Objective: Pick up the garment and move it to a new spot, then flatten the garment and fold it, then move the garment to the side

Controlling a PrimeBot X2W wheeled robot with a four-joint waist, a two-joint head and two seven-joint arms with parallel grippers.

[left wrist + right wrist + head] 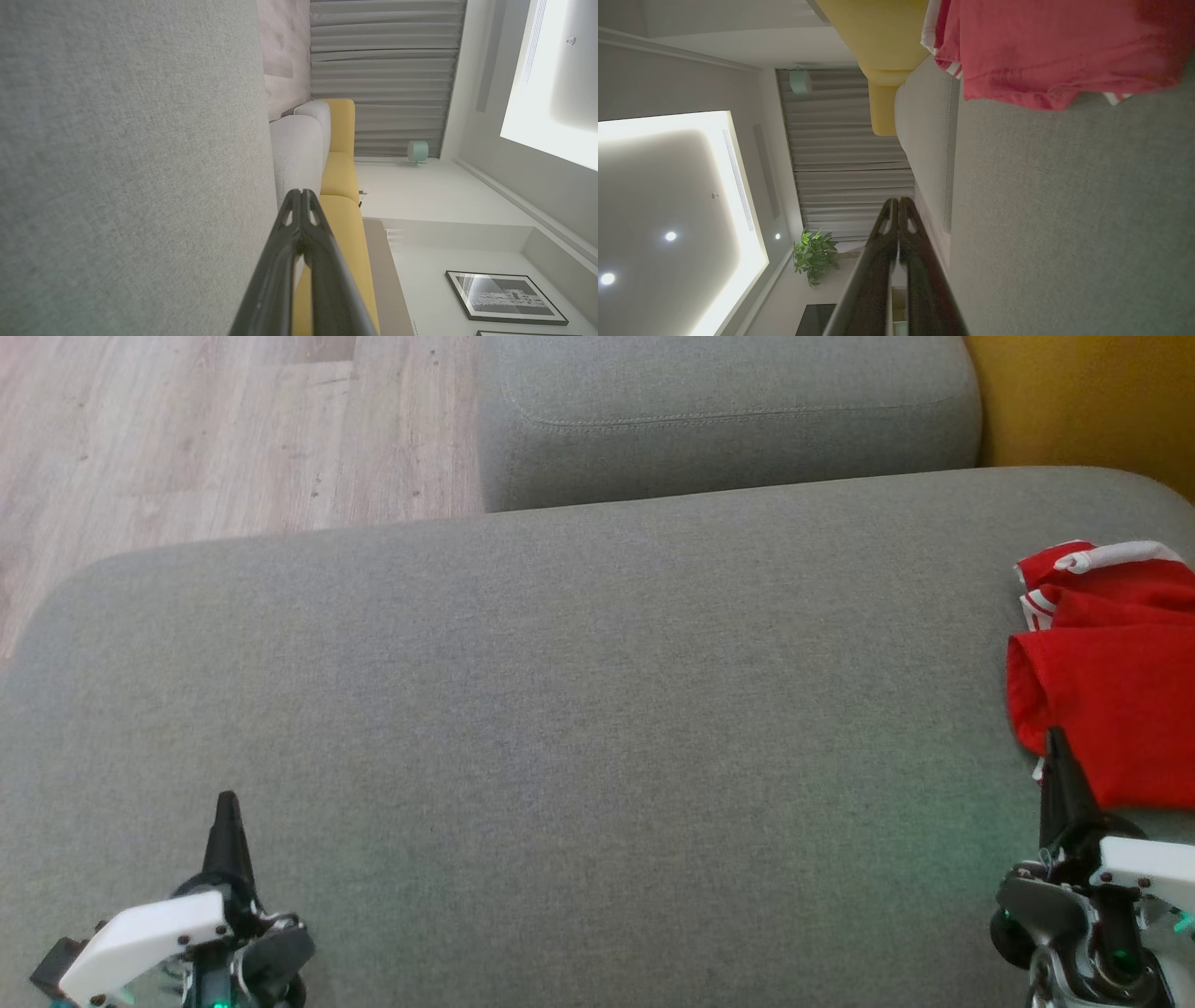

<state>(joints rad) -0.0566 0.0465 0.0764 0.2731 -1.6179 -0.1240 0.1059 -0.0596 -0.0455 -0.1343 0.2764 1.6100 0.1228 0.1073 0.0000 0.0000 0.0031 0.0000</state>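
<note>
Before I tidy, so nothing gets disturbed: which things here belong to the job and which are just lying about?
Job: red garment, grey cushion under it, right gripper, left gripper.
Lying about: yellow sofa, plant, framed picture.

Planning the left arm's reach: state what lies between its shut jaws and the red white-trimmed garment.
Head view: bare grey fabric sofa cushion up to the red white-trimmed garment.

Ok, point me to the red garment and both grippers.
red garment (1120,695): head view, middle of its flat red panel.
right gripper (1056,739): head view, tips of its shut fingers.
left gripper (227,801): head view, tips of its shut fingers.
</note>
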